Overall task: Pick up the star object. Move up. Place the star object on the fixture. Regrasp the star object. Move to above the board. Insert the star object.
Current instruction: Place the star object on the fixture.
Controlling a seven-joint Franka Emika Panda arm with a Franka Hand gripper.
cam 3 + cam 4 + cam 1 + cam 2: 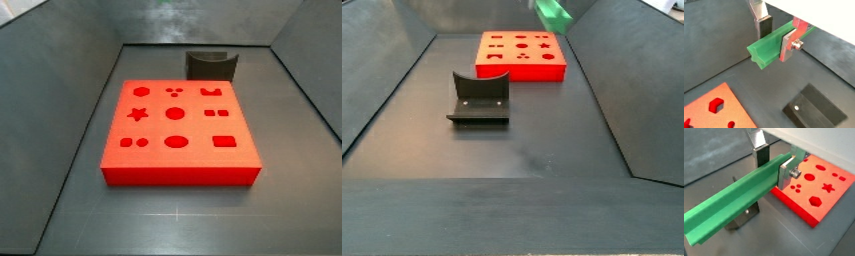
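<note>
The star object [765, 51] is a long green bar with a star-shaped cross-section. My gripper [775, 45] is shut on it and holds it level, high above the floor; it shows the same way in a wrist view [773, 174], with the bar [731, 210] running out past the fingers. In a side view only the bar's green end [551, 13] shows, above the board's far edge. The red board [181, 125] lies on the floor and has a star-shaped hole [136, 114]. The dark fixture [478, 100] stands apart from the board.
The board also shows in both wrist views [717, 107] [821, 190], below the gripper. The fixture [814, 110] stands on the floor beside it. Sloping dark walls [623, 80] close in the floor on all sides.
</note>
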